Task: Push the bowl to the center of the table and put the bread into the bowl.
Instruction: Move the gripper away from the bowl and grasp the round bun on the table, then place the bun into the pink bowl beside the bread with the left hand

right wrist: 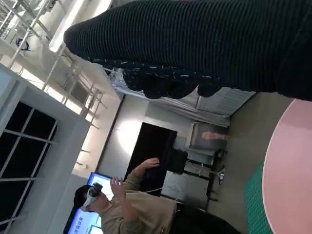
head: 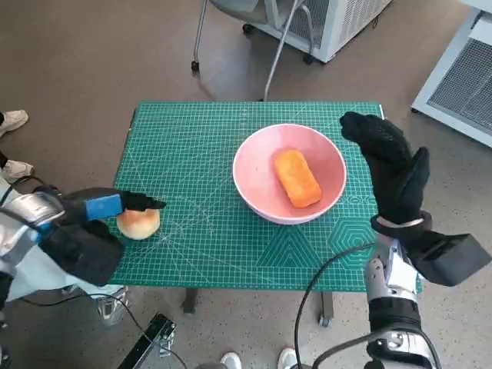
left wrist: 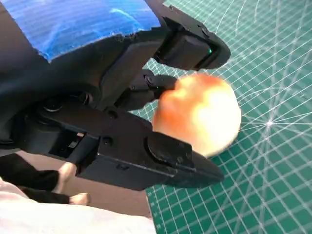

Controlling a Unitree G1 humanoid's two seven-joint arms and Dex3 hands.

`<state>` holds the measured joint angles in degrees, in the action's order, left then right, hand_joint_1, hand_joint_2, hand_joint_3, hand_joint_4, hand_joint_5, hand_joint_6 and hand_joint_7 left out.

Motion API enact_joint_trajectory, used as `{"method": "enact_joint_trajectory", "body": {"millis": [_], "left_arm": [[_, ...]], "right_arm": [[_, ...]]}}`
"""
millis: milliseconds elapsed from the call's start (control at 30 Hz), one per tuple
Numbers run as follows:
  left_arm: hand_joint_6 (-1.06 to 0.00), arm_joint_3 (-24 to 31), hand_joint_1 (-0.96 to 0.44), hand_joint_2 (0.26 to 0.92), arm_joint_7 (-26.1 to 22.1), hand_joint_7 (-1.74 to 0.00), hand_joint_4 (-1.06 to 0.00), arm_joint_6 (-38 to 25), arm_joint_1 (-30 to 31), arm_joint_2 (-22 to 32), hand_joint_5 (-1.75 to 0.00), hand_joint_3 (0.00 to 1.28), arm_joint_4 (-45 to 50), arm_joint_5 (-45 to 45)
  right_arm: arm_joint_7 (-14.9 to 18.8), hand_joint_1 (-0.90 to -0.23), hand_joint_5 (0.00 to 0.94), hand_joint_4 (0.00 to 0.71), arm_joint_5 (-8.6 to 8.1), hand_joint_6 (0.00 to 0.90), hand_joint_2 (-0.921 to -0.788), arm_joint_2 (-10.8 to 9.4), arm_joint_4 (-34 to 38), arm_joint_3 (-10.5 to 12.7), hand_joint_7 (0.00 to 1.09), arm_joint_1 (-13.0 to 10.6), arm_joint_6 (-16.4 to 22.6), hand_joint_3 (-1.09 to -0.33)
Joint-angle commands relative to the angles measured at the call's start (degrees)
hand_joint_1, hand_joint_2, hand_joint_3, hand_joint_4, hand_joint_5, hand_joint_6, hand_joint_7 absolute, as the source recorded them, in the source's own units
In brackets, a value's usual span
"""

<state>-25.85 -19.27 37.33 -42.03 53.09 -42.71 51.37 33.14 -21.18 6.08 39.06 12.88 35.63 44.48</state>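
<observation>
The pink bowl (head: pixel 290 173) sits right of the table's (head: pixel 200 138) middle with an orange loaf (head: pixel 297 177) already in it; the right hand (head: pixel 392 165), fingers spread and empty, hangs idle well above the table to its right. Far left of the bowl, the left hand (head: pixel 96 209) has its fingers around the round bun (head: pixel 138 222), which next needs lifting across and dropping in the bowl.

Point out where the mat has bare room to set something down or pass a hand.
Bare mat lies between the round bread and the pink bowl, and along the near edge in front of the bowl. It is crowded at the left edge, where the left hand closes around the round bread.
</observation>
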Motion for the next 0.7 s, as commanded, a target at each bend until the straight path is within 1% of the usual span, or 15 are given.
{"method": "enact_joint_trajectory", "body": {"millis": [33,67,133,167,200,233,267,300,333,367,400,500,533,700], "left_arm": [[-0.48,-3.68,0.00,0.810,2.15,-0.03,-0.35,-1.60,-0.01,-2.05,-0.02,0.01,-2.65,3.77],[-0.53,-4.19,0.00,0.829,2.84,-0.04,-0.41,-1.71,-0.15,-2.29,-0.03,0.02,-3.17,4.20],[-0.60,-5.16,0.00,0.854,4.50,-0.06,-0.48,-1.36,-0.57,-2.71,-0.03,0.02,-4.28,4.96],[-0.65,-5.82,0.00,0.873,5.99,-0.07,-0.53,-0.76,-1.06,-2.81,-0.04,0.03,-4.96,5.61],[-0.63,-6.35,-0.07,0.883,7.13,-0.32,-0.58,-0.32,-1.45,-2.88,-0.06,0.05,-5.51,6.07],[-0.59,-6.90,-0.17,0.896,8.84,-0.70,-0.66,0.50,-1.94,-2.78,-0.07,0.11,-5.99,6.66],[-0.61,-7.36,-0.11,0.905,10.11,-0.91,-0.60,1.09,-2.33,-2.70,-0.49,0.13,-6.38,7.06],[-0.61,-7.70,-0.07,0.911,11.64,-1.06,-0.55,1.93,-2.82,-2.54,-0.76,0.14,-6.75,7.37],[-0.63,-8.01,-0.04,0.914,12.77,-1.13,-0.54,2.52,-3.19,-2.44,-0.92,0.14,-7.07,7.57],[-0.64,-7.93,-0.03,0.916,13.86,-1.15,-0.54,3.30,-3.79,-2.33,-0.97,0.14,-7.48,7.31],[-0.66,-7.90,-0.02,0.918,14.67,-1.16,-0.55,3.88,-4.24,-2.27,-1.05,0.12,-7.82,7.15],[-0.71,-6.89,-0.01,0.919,16.19,-1.16,-0.56,5.50,-5.84,-1.90,-1.15,0.09,-8.42,5.59],[-0.72,-6.54,0.00,0.920,16.42,-1.13,-0.56,5.85,-6.23,-1.83,-1.18,0.09,-8.51,5.11],[-0.75,-3.12,0.00,0.920,17.86,-1.06,-0.57,7.32,-9.83,-1.09,-1.25,0.07,-7.83,1.72]], "right_arm": [[-0.07,-0.662,0.004,0.382,-0.47,0.074,-0.921,0.23,0.59,0.56,0.69,-1.63,-0.73,-0.734],[-0.06,-0.662,0.004,0.383,-0.46,0.079,-0.921,0.23,0.70,0.64,0.69,-1.63,-0.66,-0.732],[-0.09,-0.663,0.003,0.383,-0.41,0.084,-0.921,0.22,0.67,0.75,0.68,-1.74,-0.63,-0.730],[-0.20,-0.663,0.003,0.383,-0.30,0.086,-0.921,0.20,0.64,0.78,0.68,-1.81,-0.56,-0.729],[-0.27,-0.663,0.003,0.383,-0.21,0.087,-0.921,0.18,0.63,0.80,0.68,-1.86,-0.50,-0.729],[-0.30,-0.662,0.003,0.383,-0.19,0.089,-0.921,0.20,0.83,0.87,0.68,-1.79,-0.45,-0.729],[-0.29,-0.661,0.003,0.383,-0.20,0.090,-0.921,0.22,0.94,0.93,0.67,-1.76,-0.44,-0.729],[-0.30,-0.660,0.003,0.382,-0.21,0.091,-0.921,0.22,1.06,0.98,0.67,-1.71,-0.39,-0.729],[-0.28,-0.659,0.003,0.382,-0.23,0.092,-0.921,0.22,1.09,1.01,0.67,-1.72,-0.36,-0.729],[-0.39,-0.659,0.003,0.382,-0.17,0.093,-0.921,0.17,0.90,0.98,0.67,-1.78,-0.39,-0.729],[-0.45,-0.658,0.003,0.383,-0.14,0.094,-0.921,0.15,0.72,0.96,0.67,-1.85,-0.43,-0.728],[-0.77,-0.657,0.003,0.383,0.11,0.096,-0.921,-0.01,-0.06,0.71,0.67,-2.12,-0.64,-0.729],[-0.83,-0.656,0.003,0.383,0.15,0.096,-0.921,-0.02,-0.28,0.64,0.67,-2.21,-0.73,-0.730],[-0.75,-0.656,0.002,0.382,0.36,0.095,-0.921,-0.04,-0.21,0.29,0.67,-2.23,-0.81,-0.732]]}}
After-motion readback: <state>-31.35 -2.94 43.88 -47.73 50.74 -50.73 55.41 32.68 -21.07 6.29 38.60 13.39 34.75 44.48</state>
